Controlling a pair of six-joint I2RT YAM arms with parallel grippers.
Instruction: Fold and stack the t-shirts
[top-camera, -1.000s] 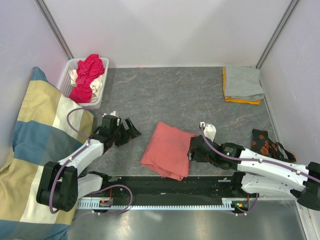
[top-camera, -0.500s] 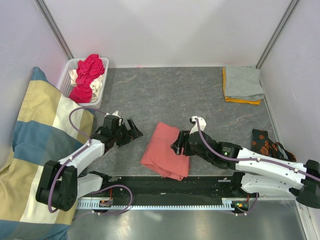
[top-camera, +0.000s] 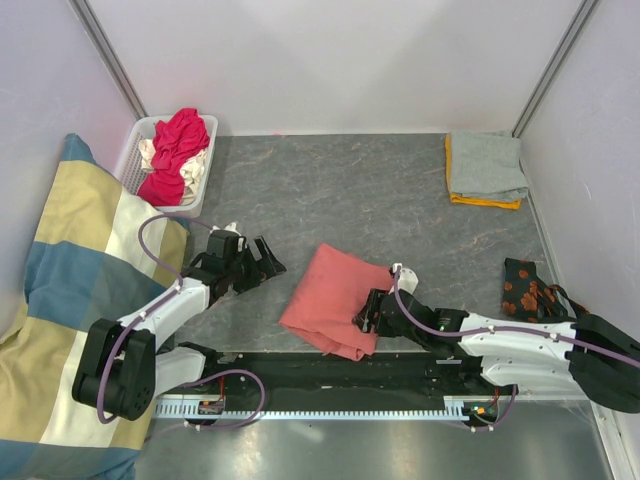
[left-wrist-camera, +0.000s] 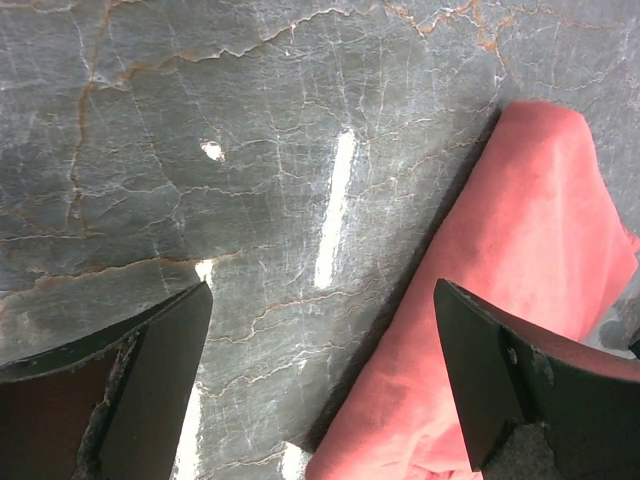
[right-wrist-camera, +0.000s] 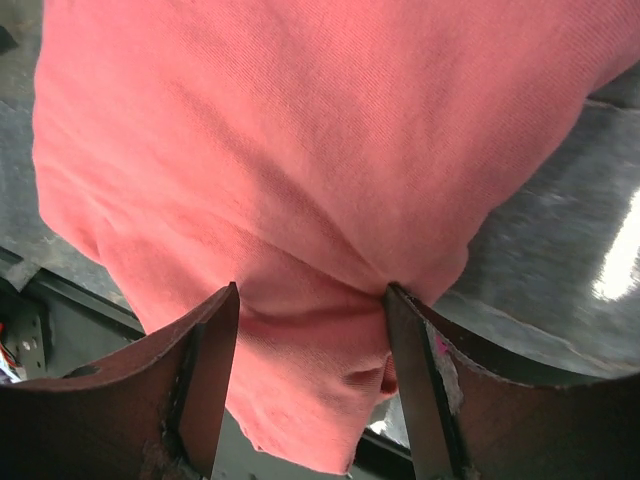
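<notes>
White-and-black arms (top-camera: 170, 305), purple cables (top-camera: 141, 237)

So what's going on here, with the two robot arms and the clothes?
Two robot arms are folding t-shirts on a grey stone-look table. The right gripper straddles a bunched edge of the folded salmon-pink cotton t-shirt; whether it is pinching is unclear. The left gripper hangs open over the table beside it. A folded grey t-shirt lies on an orange one in the far right corner. A crumpled magenta-red t-shirt and a cream one wait in a white plastic lattice basket.
</notes>
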